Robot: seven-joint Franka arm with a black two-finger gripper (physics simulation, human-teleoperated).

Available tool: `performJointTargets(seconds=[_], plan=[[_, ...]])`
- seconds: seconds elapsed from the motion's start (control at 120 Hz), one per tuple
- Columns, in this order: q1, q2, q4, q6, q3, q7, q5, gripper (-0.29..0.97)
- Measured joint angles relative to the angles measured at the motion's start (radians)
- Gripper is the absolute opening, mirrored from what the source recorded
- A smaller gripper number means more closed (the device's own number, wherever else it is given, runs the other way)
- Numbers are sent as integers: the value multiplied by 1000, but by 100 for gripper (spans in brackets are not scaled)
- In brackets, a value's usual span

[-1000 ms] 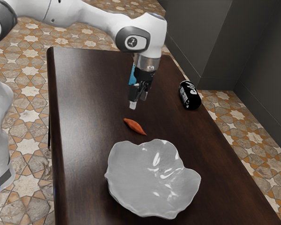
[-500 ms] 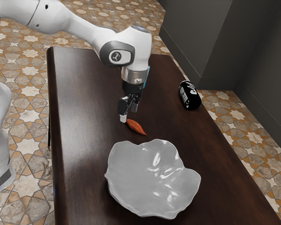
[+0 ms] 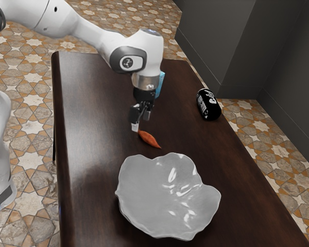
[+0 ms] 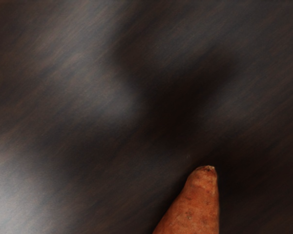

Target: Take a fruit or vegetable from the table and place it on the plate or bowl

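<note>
On the dark table (image 3: 85, 134) the gripper (image 3: 139, 119) hangs with its fingers apart, just above the sweet potato (image 3: 149, 138) (its tapered tip shows in the wrist view (image 4: 195, 207)). The sweet potato lies on the wood near the grey plate (image 3: 165, 198). A black can (image 3: 208, 104) lies well apart.

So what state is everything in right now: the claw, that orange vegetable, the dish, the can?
Gripper: open, holding nothing, just above the sweet potato's end farther from the plate.
Sweet potato: lying flat on the table, not gripped.
Plate: right way up, nothing on it yet.
Can: tipped on its side, near the table's edge at the exterior view's right.
</note>
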Motion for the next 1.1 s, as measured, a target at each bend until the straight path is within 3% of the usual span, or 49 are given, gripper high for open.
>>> performJointTargets(seconds=[0.25, 0.683, 1.1], plan=[[-6, 8, -2, 6, -11, 44, 0, 68], [-18, 124, 48, 104, -21, 89, -21, 68], [-10, 132, 39, 124, -26, 111, -55, 68]])
